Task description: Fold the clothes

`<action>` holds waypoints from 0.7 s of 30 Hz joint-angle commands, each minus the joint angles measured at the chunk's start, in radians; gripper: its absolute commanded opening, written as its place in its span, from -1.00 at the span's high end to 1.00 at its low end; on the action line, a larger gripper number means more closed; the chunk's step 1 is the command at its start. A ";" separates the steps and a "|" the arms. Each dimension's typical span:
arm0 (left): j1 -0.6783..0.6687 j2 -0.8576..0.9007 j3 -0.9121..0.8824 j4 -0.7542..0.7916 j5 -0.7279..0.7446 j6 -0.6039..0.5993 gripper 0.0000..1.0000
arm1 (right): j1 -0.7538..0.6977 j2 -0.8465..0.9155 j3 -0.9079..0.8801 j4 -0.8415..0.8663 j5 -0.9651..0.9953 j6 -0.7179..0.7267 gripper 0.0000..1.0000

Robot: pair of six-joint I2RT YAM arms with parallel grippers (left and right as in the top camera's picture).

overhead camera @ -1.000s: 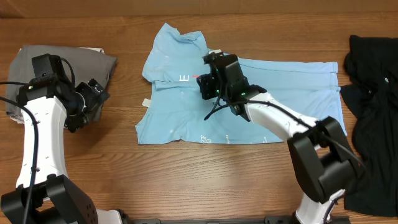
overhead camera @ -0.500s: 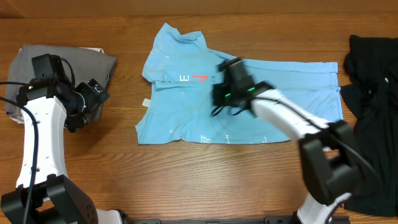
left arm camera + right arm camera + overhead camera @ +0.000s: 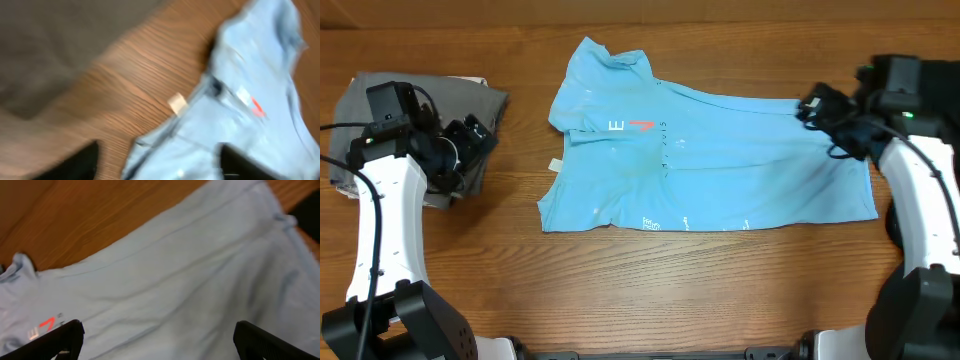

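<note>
The clothes are a light blue T-shirt spread flat across the middle of the table, with small white and red lettering near its collar end. My right gripper hovers over the shirt's upper right part. In the right wrist view it is open, with only blue fabric beneath it. My left gripper is off to the shirt's left, above a grey cloth. The left wrist view is blurred, but its dark fingers stand apart over the shirt's edge, and nothing is held.
A folded grey cloth lies at the far left under the left arm. A small tan tag sticks out from the shirt's left edge. A dark patch shows beyond the shirt's corner in the right wrist view. Bare wood runs along the front.
My right gripper left the shirt's middle, swung to its right end and opened. The shirt's right half lies as it did before. The left gripper shifted slightly up.
</note>
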 commanded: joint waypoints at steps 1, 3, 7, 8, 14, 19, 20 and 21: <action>-0.095 -0.014 -0.027 -0.026 0.153 0.114 0.83 | -0.054 -0.001 -0.001 -0.003 -0.003 0.002 -1.00; -0.176 -0.014 -0.064 -0.026 0.127 0.110 0.91 | -0.074 -0.001 0.000 -0.003 -0.002 0.002 -1.00; -0.348 -0.010 -0.163 0.039 -0.010 0.060 0.92 | -0.085 -0.001 0.000 -0.003 -0.002 0.002 -1.00; -0.389 -0.005 -0.187 0.060 -0.067 0.031 0.92 | -0.085 -0.001 -0.001 -0.003 -0.003 0.002 -1.00; -0.481 0.064 -0.244 0.126 -0.230 -0.074 0.92 | -0.085 -0.001 -0.001 -0.003 -0.002 0.002 -1.00; -0.468 0.172 -0.244 0.143 -0.295 -0.099 0.92 | -0.085 -0.001 -0.001 -0.003 -0.002 0.002 -1.00; -0.467 0.196 -0.244 0.147 -0.295 -0.099 0.91 | -0.085 -0.001 -0.001 -0.003 -0.002 0.002 -1.00; -0.467 0.225 -0.244 0.151 -0.296 -0.099 0.91 | -0.085 -0.001 -0.001 -0.003 -0.002 0.002 -1.00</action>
